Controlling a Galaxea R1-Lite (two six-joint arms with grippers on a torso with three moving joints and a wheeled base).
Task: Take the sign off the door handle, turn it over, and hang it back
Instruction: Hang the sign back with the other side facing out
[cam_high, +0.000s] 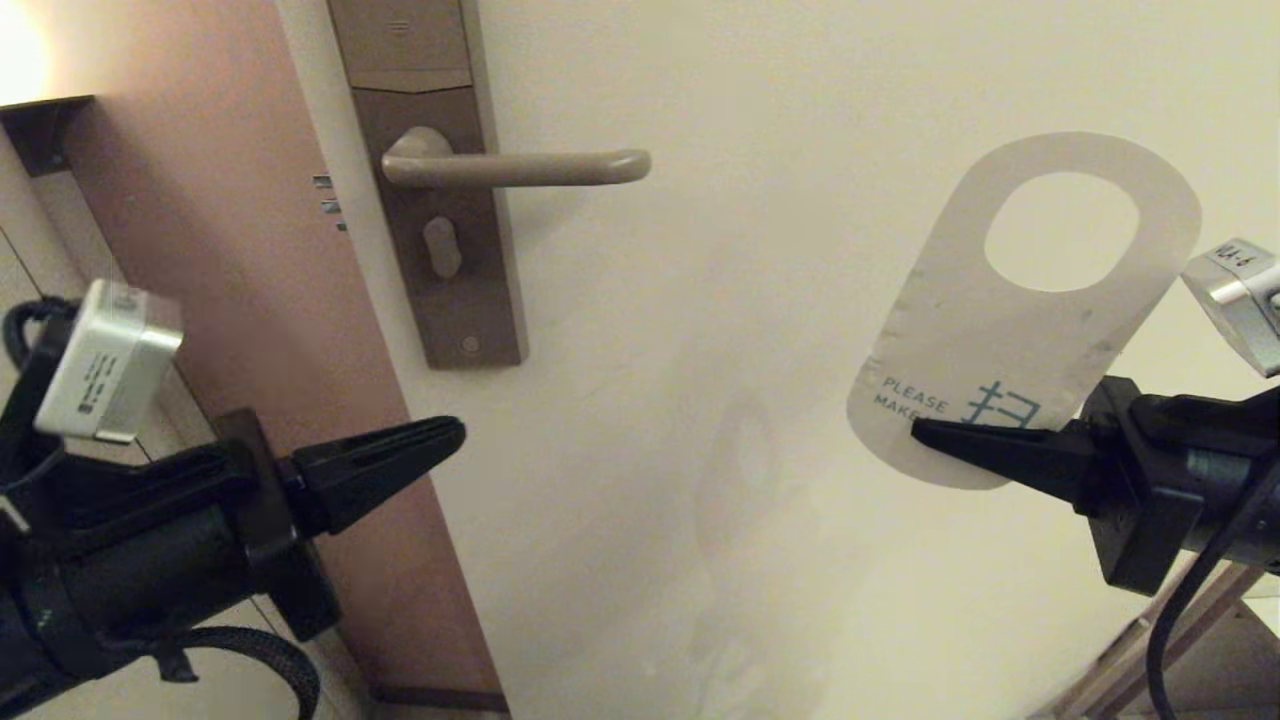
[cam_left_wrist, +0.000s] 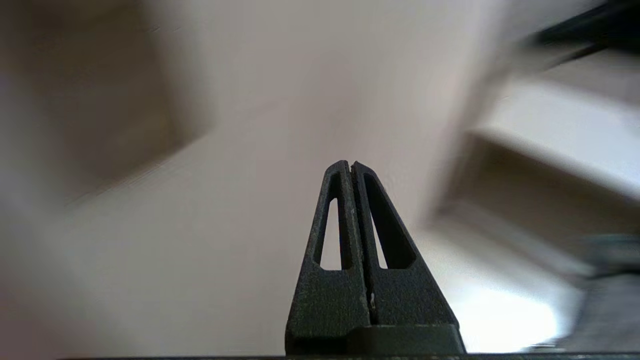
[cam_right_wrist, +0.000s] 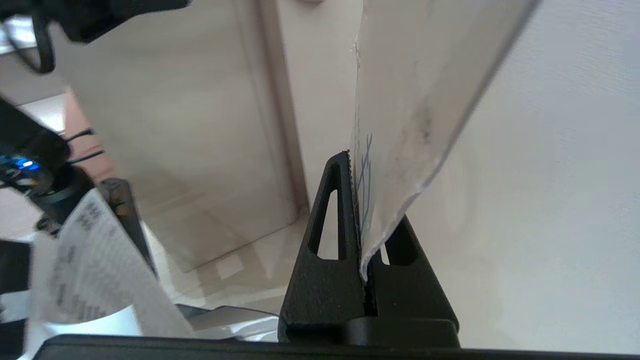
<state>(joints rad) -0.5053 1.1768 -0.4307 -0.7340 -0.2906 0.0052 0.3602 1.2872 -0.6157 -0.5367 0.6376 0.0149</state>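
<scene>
The right gripper (cam_high: 925, 432) is clamping the sign (cam_high: 1010, 330) by its rounded lower end, well out to the right of the door handle (cam_high: 520, 168) and clear of it. The sign is standing in front of the pale door (cam_high: 760, 380) with its white face toward the head camera and its oval hole uppermost; the words "PLEASE MAKE" and a large blue Chinese character are showing, and the rest of the print is lying hidden behind the black fingers (cam_high: 1000, 450). In the right wrist view the card (cam_right_wrist: 400, 125) is running edge-on up out of the pinched fingertips (cam_right_wrist: 337, 210), its top cut off by the frame.

The handle is hanging bare on its tall lock plate (cam_high: 440, 250) near the door's left edge, its rounded end pointing right into a broad stretch of open door between it and the sign.

The left gripper (cam_high: 455, 435) is hovering low beside the door's left edge, below the lock plate, its fingers (cam_left_wrist: 352, 220) pressed together on nothing. Everything behind them in the left wrist view is smearing into blur.
</scene>
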